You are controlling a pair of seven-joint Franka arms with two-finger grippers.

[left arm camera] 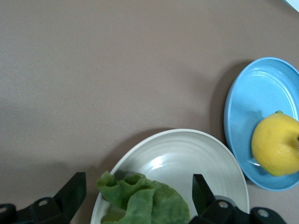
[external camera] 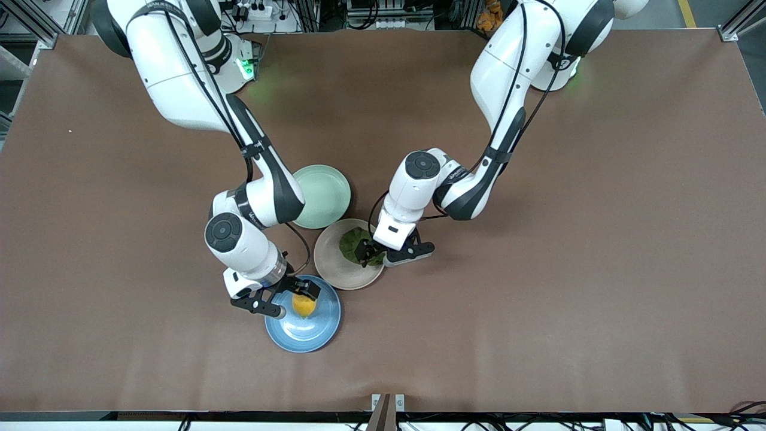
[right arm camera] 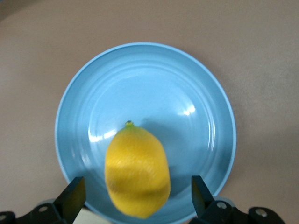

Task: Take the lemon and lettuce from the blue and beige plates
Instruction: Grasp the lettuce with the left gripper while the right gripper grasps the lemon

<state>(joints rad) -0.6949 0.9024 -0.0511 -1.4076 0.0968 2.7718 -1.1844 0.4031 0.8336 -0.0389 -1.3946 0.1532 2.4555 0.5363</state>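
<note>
The right gripper (external camera: 291, 297) is low over the blue plate (external camera: 317, 335), its fingers spread wide with the lemon (external camera: 304, 304) between them. In the right wrist view neither finger (right arm camera: 71, 198) touches the fruit; there is a gap on each side. The placement reads as a straddle set up for a pinch across the lemon's narrow width, which is probably why the wrist is turned so that the fruit's long axis runs between the fingers. The lemon (right arm camera: 137, 171) is bright yellow and smooth, with a small greenish tip, and it lies on the plate (right arm camera: 205, 84) off its centre, toward the gripper's side.

Beside it, toward the left arm's end of the table and a little farther from the front camera, stands the beige plate (external camera: 341, 272) holding the lettuce (external camera: 353, 242). The left gripper (external camera: 383, 254) is down over that plate, also spread wide, with the crinkled green leaf (left arm camera: 142, 200) between its fingers (left arm camera: 70, 193) and not yet pinched. A leaf this limp will likely need a low grip.

An empty pale green plate (external camera: 326, 194) sits farther from the front camera, unused.
</note>
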